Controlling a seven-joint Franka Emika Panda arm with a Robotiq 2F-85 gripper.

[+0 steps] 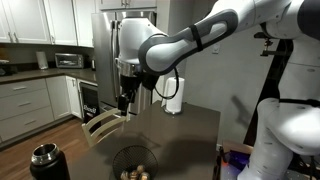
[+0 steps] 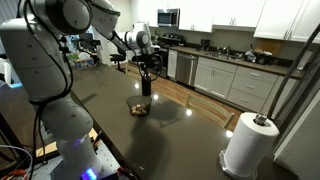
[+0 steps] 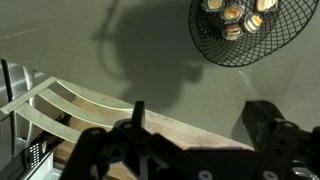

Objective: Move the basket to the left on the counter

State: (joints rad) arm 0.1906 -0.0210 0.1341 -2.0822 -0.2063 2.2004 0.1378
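The basket (image 1: 135, 163) is a small dark wire bowl with tan lumps inside. It sits on the dark counter (image 1: 190, 130) and shows in both exterior views (image 2: 139, 108). In the wrist view it lies at the top right (image 3: 245, 28). My gripper (image 1: 124, 100) hangs in the air above the counter's edge, apart from the basket (image 2: 146, 88). Its two fingers are spread wide with nothing between them (image 3: 200, 125). The counter surface fills the upper wrist view (image 3: 150, 50).
A white paper-towel roll (image 2: 250, 143) stands on the counter, also visible in an exterior view (image 1: 173, 95). A black canister (image 1: 45, 160) stands near the basket. A wooden chair back (image 3: 60, 100) (image 1: 103, 125) sits just off the counter edge below the gripper. Kitchen cabinets lie behind.
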